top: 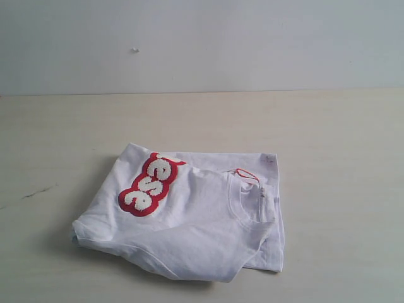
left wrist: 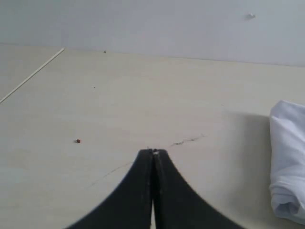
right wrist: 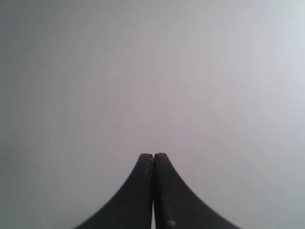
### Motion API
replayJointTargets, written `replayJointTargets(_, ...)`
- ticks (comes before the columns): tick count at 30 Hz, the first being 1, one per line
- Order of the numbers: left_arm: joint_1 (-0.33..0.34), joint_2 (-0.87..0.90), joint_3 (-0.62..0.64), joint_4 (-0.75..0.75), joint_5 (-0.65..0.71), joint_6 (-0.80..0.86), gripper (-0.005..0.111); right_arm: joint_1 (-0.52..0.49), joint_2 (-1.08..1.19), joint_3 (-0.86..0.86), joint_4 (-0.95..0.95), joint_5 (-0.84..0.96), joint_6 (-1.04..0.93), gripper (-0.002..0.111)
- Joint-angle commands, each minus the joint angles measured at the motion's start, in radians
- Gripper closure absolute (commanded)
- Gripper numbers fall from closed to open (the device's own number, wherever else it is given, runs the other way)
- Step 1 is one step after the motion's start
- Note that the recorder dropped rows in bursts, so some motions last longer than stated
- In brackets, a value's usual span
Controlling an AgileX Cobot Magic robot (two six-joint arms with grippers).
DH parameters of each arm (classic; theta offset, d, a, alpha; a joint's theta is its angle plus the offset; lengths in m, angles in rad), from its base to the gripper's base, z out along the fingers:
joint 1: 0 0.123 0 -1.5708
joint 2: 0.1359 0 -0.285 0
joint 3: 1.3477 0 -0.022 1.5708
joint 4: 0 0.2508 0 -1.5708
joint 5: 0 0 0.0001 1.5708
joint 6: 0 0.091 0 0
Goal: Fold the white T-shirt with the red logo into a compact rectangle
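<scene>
The white T-shirt [top: 189, 218] lies folded into a rough bundle near the middle of the pale table [top: 328, 139], its ribbed collar and small orange neck tag on the right side. The red logo [top: 149, 185] with fuzzy white letters shows partly on the upper left of the bundle, the rest tucked under a fold. No arm appears in the exterior view. My left gripper [left wrist: 153, 151] is shut with nothing in it, over bare table, with an edge of the T-shirt [left wrist: 288, 160] off to one side. My right gripper [right wrist: 153, 155] is shut and empty, facing only a plain grey-white surface.
A thin dark crack [top: 35, 192] marks the tabletop left of the shirt, also visible as a crack [left wrist: 188, 140] just beyond the left gripper. A tiny red speck [left wrist: 78, 140] lies on the table. A pale wall [top: 202, 44] stands behind the table.
</scene>
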Motion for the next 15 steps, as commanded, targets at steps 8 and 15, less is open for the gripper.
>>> replayJointTargets(8,0.003,-0.005,-0.001,-0.001,-0.005,0.005,0.107,-0.068,-0.002,0.200,-0.011,-0.034,0.010,0.108)
replayJointTargets(15,0.003,-0.005,-0.001,-0.001,-0.005,0.005,0.107,-0.059,-0.002,0.332,-0.056,-0.034,0.091,0.108)
